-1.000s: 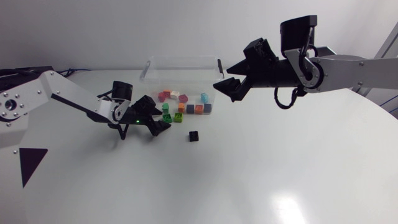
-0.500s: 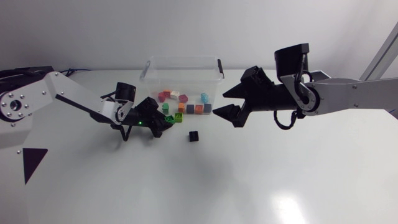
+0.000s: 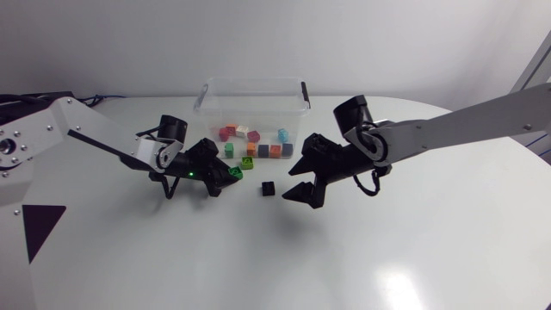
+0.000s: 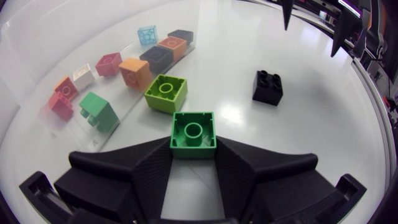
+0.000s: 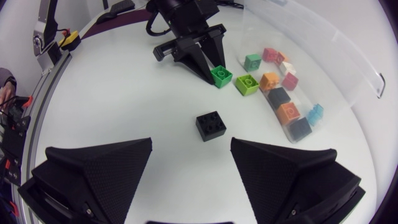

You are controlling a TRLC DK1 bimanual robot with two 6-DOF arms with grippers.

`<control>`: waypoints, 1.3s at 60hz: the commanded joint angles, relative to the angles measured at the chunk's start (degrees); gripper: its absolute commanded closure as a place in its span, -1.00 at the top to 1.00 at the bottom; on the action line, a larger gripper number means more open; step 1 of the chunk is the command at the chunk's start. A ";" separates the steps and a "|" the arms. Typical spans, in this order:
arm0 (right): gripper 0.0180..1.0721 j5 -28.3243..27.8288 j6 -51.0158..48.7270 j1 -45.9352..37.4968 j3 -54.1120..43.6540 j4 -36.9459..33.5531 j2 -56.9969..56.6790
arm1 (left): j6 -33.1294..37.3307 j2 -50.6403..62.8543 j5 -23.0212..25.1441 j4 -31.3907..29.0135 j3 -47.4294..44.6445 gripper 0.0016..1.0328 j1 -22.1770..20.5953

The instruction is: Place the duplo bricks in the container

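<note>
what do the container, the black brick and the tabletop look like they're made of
Container: clear, probably thin plastic; coloured bricks show through its wall. Black brick: looks like moulded plastic with a slight sheen, studs on top. Tabletop: white, smooth and glossy, with a bright light reflection; laminate or painted, cannot tell.

Green brick (image 4: 193, 134) between left fingers (image 4: 146, 177), black brick (image 4: 268, 86) loose, clear container (image 3: 252, 103) behind

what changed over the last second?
The right claw swung down from up beside the container to a little above the table, now open beside the black brick. The left claw, shut on a green brick, edged slightly toward it. Black brick, lime brick and container stayed put.
</note>
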 commanded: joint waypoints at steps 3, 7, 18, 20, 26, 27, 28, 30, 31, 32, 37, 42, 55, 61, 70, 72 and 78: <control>0.78 0.08 -4.35 1.22 6.29 -3.68 5.24 | 3.05 -4.19 1.11 -2.31 -3.17 -0.26 0.27; 0.78 0.96 -5.31 1.93 9.37 -5.53 7.52 | 3.49 -5.95 1.11 -3.01 -4.57 -0.26 0.18; 0.78 2.90 -8.56 3.95 17.45 -12.56 12.71 | 5.60 -9.99 1.03 -8.64 -5.63 -0.26 0.10; 0.78 3.51 -8.83 4.48 18.42 -13.26 13.41 | 5.95 -10.52 1.03 -9.78 -5.63 -0.26 0.10; 0.78 4.92 -10.67 5.53 21.15 -16.69 15.26 | 6.83 -11.83 1.03 -12.59 -5.72 -0.26 0.10; 0.78 5.18 -10.76 5.71 21.50 -17.04 15.52 | 7.10 -12.27 0.94 -13.12 -5.80 -0.26 0.10; 0.78 5.53 -10.76 5.79 21.85 -17.22 15.87 | 7.36 -12.45 0.94 -13.56 -5.80 -0.26 0.10; 0.78 6.41 -10.85 6.23 22.64 -17.74 16.49 | 7.71 -13.06 0.76 -14.44 -5.89 -0.26 0.01; 0.78 6.67 -10.94 6.32 22.99 -18.09 16.84 | 7.89 -13.24 0.59 -14.79 -5.89 -0.26 -0.08; 0.78 6.85 -11.11 6.41 23.26 -18.53 17.01 | 7.97 -13.59 0.41 -15.05 -5.98 -0.26 -0.17; 0.78 8.61 -12.08 7.20 24.40 -19.68 17.98 | 8.85 -14.82 -0.21 -16.55 -6.33 -0.26 -0.43; 0.78 9.84 -12.52 7.64 25.89 -21.00 19.21 | 9.29 -15.96 -0.64 -17.87 -6.68 -0.26 -0.78; 0.73 11.42 -13.93 7.81 30.55 -24.42 21.76 | 10.87 -19.83 -2.84 -20.15 -8.53 -0.26 -2.45; 0.73 11.60 -14.10 7.73 32.31 -25.39 22.64 | 11.14 -21.59 -3.19 -20.42 -9.58 -0.26 -2.72; 0.73 11.95 -14.63 7.46 33.98 -26.09 23.87 | 11.75 -23.17 -3.19 -21.03 -10.64 -0.26 -2.72; 0.73 12.21 -14.63 7.38 34.59 -26.44 24.40 | 11.84 -23.44 -3.28 -21.21 -10.81 -0.26 -2.72; 0.72 12.48 -15.51 7.20 37.23 -29.52 26.42 | 12.11 -24.23 -3.63 -21.73 -11.25 -0.26 -3.07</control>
